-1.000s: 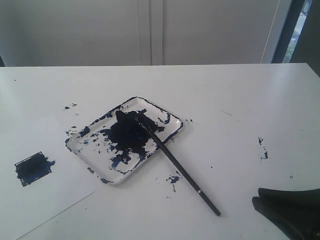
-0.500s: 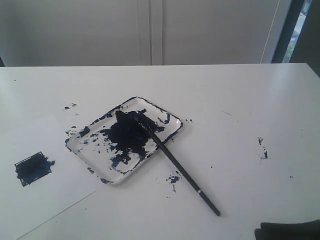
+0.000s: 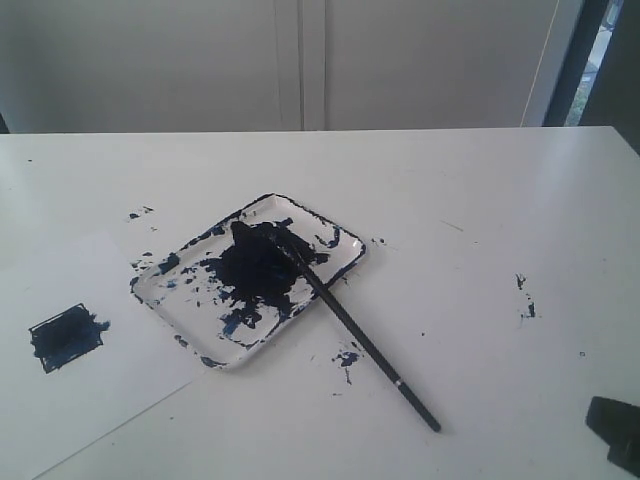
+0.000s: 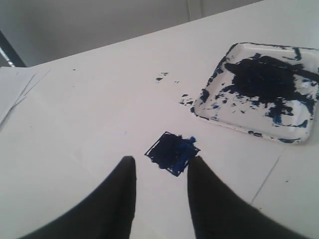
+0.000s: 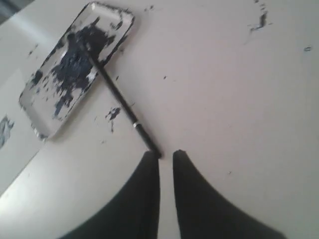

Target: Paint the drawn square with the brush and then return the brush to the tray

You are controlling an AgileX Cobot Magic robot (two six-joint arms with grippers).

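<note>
The left gripper holds its fingers wide apart, the right gripper only narrowly parted, both empty.

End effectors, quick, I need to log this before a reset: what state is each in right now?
Left end effector: open, holding nothing.
Right end effector: narrowly open, empty; the brush lies just ahead of its tips, not gripped.

Table: paint-smeared tray; brush, bristles in tray, handle across rim onto table; drawn square, filled dark blue, well apart.
</note>
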